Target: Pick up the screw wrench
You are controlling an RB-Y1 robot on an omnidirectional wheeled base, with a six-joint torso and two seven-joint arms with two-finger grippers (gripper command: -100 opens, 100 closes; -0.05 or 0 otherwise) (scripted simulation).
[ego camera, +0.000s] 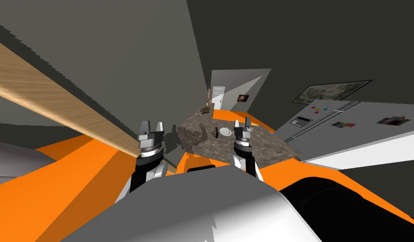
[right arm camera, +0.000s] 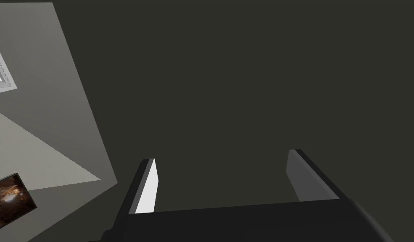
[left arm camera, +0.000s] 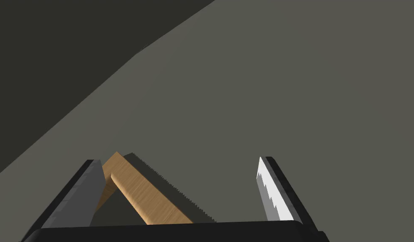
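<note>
Left gripper and right gripper gaped wide, empty; a dark thing, perhaps the wrench, lay untouched mid-way across the table.

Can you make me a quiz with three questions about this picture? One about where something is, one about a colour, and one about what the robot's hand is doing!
1. Where is the white plate?
A. on a chair
B. on the brown speckled table
C. on a bed

2. What colour is the floor?
A. blue
B. green
C. orange

3. How are the fingers of the left gripper?
A. open, holding nothing
B. shut on a cup
C. shut on a spoon

Answers: 1 B, the plate lies on the tabletop; 2 C, orange shows all around the table; 3 A, the fingers stand wide apart in the left wrist view.
</note>
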